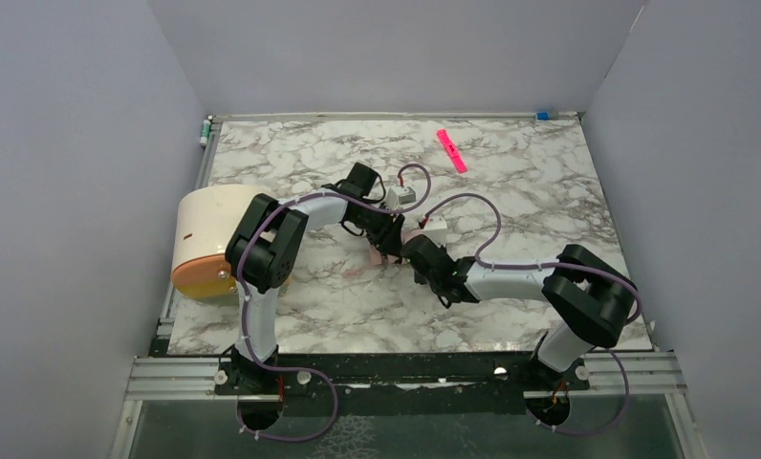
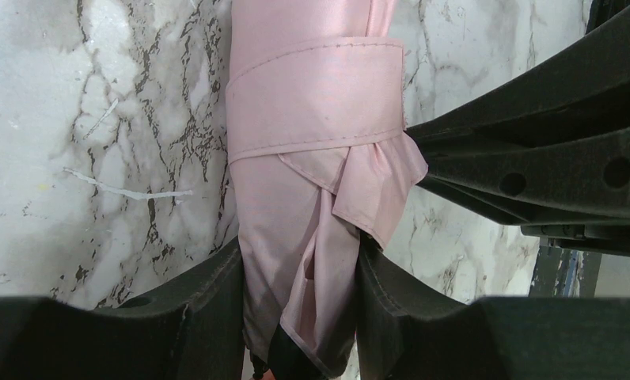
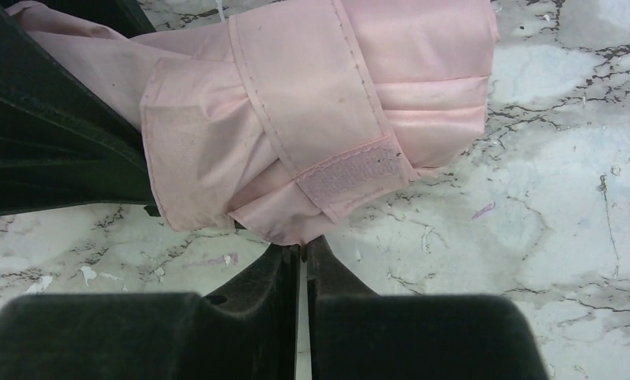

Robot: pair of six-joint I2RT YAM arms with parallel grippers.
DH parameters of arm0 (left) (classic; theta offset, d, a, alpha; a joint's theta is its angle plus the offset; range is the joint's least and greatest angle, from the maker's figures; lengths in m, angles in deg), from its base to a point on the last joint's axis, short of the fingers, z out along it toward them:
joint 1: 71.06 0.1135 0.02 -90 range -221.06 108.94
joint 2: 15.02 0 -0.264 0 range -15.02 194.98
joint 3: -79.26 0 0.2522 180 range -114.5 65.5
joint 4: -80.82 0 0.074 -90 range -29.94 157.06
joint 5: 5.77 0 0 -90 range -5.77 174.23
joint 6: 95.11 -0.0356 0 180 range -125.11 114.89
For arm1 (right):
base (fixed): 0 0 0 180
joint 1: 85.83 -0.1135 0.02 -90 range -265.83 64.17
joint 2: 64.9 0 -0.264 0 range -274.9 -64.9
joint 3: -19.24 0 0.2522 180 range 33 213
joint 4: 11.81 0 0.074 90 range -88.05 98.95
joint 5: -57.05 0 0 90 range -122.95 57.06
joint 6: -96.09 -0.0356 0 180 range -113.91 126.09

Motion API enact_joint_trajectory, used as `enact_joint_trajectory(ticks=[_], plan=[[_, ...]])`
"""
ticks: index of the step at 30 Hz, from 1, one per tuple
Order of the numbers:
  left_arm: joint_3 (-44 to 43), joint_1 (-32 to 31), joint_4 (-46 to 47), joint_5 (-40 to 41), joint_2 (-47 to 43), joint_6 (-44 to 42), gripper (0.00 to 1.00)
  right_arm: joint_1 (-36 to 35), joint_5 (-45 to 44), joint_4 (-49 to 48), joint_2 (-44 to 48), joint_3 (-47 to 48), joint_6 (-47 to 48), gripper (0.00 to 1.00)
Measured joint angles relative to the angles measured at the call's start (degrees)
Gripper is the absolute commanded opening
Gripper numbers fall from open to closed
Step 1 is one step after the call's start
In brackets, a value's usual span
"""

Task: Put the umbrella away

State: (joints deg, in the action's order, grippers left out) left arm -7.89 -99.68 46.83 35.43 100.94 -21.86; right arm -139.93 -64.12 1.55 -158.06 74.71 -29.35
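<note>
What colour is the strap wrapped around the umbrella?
Pale pink, same as the umbrella fabric. The strap shows best in the right wrist view.

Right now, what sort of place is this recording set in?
Most likely a lab test cell for robot manipulation, not a home: plain grey panel walls enclose a marble-patterned tabletop, and the left arm and right arm are bolted to a metal rail at its near edge.

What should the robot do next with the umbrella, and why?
Probably finish fastening the strap with the right tool, while the left tool clamps the umbrella. The strap is wrapped round the fabric, and the right tool is nearly closed at its edge, so it looks almost bundled.
</note>
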Motion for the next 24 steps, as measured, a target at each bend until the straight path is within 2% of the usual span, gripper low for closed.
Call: enact_joint_trajectory(ticks=[3, 13, 24], plan=[[0.0, 0.1, 0.0, 0.0, 0.0, 0.0, 0.0, 0.3, 0.5, 0.0, 0.2, -0.1, -0.7, 0.01], [0.0, 0.2, -0.2, 0.0, 0.0, 0.1, 0.0, 1.4, 1.9, 6.2, 2.9, -0.2, -6.9, 0.01], [0.0, -0.7, -2.5, -1.3, 0.1, 1.5, 0.0, 1.6, 4.4, 11.2, 16.5, -8.9, -15.6, 0.01]])
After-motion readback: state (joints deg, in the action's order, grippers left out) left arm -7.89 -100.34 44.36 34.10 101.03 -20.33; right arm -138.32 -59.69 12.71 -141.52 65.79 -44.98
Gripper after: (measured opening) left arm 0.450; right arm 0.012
